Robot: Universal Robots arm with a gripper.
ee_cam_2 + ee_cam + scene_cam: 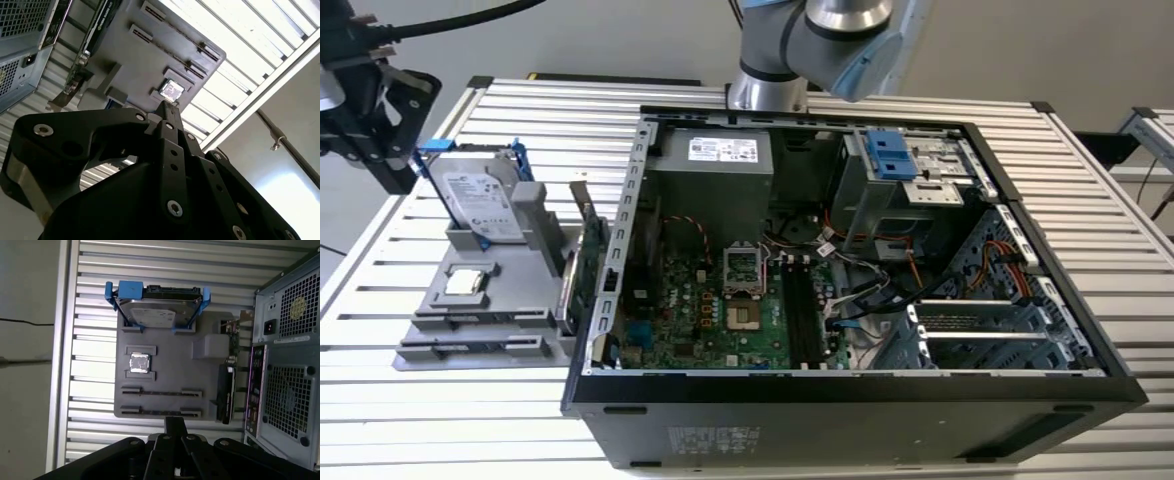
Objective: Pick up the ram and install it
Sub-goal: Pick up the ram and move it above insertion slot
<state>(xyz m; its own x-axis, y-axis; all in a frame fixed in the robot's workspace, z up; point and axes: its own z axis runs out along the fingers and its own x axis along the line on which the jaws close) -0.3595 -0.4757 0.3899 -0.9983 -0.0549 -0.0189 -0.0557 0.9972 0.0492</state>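
Note:
The ram is hidden from me. My black gripper (390, 168) hangs over the table's edge at the exterior view's left, beside the grey parts holder (500, 300). In both wrist views the gripper (168, 107) (175, 421) has its fingers drawn together to one narrow tip with nothing between them. It points towards the holder (170, 372). The holder's two long slots (162, 391) show only thin dark lines. The long dark memory slots (801, 310) lie on the motherboard inside the open computer case (854, 385).
On the holder stand a silver hard drive with blue brackets (480, 200) (155, 307), a square processor chip (464, 283) (139, 363) (171, 91) and an upright green card (591, 255) (227, 390). The arm's base (767, 90) rises behind the case. The ribbed metal table (494, 110) ends close to the holder.

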